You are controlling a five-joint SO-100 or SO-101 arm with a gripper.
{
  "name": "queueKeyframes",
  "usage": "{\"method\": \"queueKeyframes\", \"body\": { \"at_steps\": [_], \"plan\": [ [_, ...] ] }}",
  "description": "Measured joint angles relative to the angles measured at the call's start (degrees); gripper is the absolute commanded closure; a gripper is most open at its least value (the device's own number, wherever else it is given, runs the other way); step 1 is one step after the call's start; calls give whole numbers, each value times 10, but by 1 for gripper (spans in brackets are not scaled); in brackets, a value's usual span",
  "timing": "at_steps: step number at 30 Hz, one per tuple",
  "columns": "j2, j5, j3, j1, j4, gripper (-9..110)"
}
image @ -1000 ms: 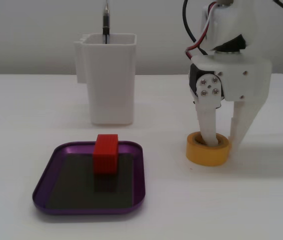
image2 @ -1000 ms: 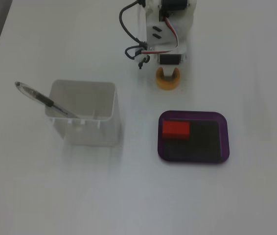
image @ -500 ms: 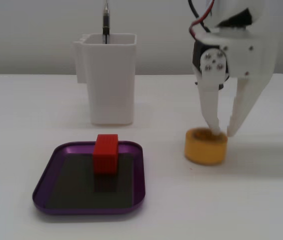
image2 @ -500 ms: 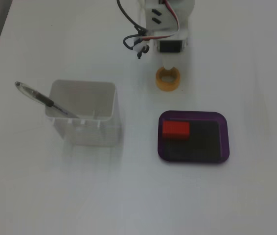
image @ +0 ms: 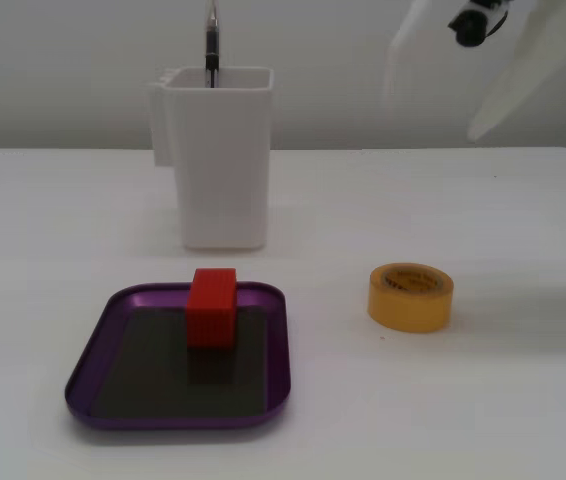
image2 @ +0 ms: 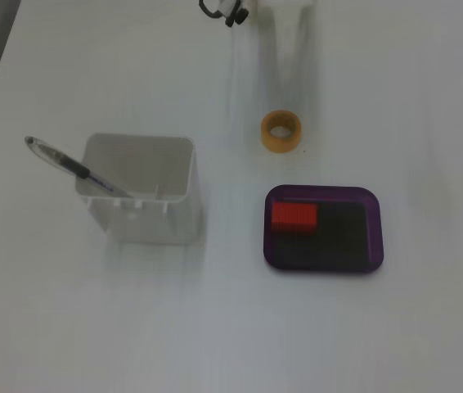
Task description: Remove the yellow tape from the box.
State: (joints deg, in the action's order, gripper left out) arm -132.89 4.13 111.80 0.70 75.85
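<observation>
The yellow tape [image: 410, 296] lies flat on the white table, to the right of the purple box [image: 98, 345] and apart from it. In the other fixed view the tape [image2: 281, 131] lies above the box [image2: 375, 225]. The box holds only a red block [image: 211, 306], which also shows in the other fixed view [image2: 294, 217]. My gripper [image: 433, 112] is a white motion-blurred shape in the air, above and behind the tape. Its two fingers are spread apart with nothing between them. It enters the other fixed view [image2: 290, 78] from the top edge.
A tall white container [image: 220, 160] with a pen [image2: 72, 166] in it stands behind the box. The table's far edge runs along the wall in a fixed view.
</observation>
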Motion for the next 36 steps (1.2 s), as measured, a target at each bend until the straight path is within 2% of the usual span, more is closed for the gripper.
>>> {"method": "queueKeyframes", "body": {
  "at_steps": [25, 36],
  "plan": [
    [-586, 0, 575, -4, -74, 82],
    [-597, -2, 613, -2, -74, 82]
  ]
}}
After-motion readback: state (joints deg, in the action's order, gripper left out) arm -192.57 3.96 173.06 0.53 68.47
